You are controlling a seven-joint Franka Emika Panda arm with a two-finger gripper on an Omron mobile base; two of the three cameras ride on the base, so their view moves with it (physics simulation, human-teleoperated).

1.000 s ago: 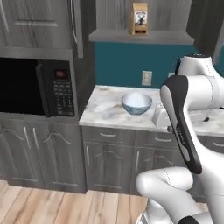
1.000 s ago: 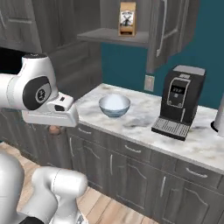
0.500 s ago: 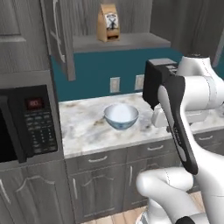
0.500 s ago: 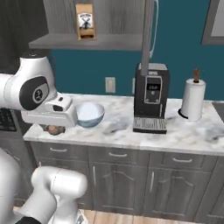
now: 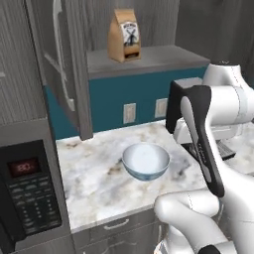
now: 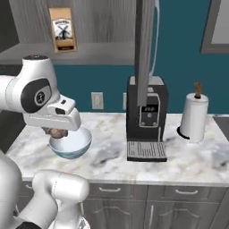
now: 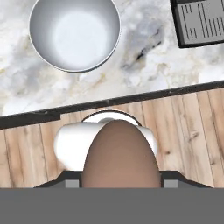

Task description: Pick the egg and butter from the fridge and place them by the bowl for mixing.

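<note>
The tool [image 7: 120,186] is clamped on the egg [image 7: 120,162] at the bottom centre of the hand view, its tips apparently hidden behind the shell. The bowl [image 7: 74,34] sits upper left on the marble bench [image 7: 144,65]. Light, smooth and brittle, the egg wants gentle pressure across its middle.

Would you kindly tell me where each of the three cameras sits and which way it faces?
Left base view: behind the arm's left, looking forward and down at the bowl on the counter; the arm rises at right.
Right base view: behind its right, facing the coffee machine; the arm is at left.
Hand view: on the hand, looking down past the egg in the end effector.
All share the bowl.
</note>
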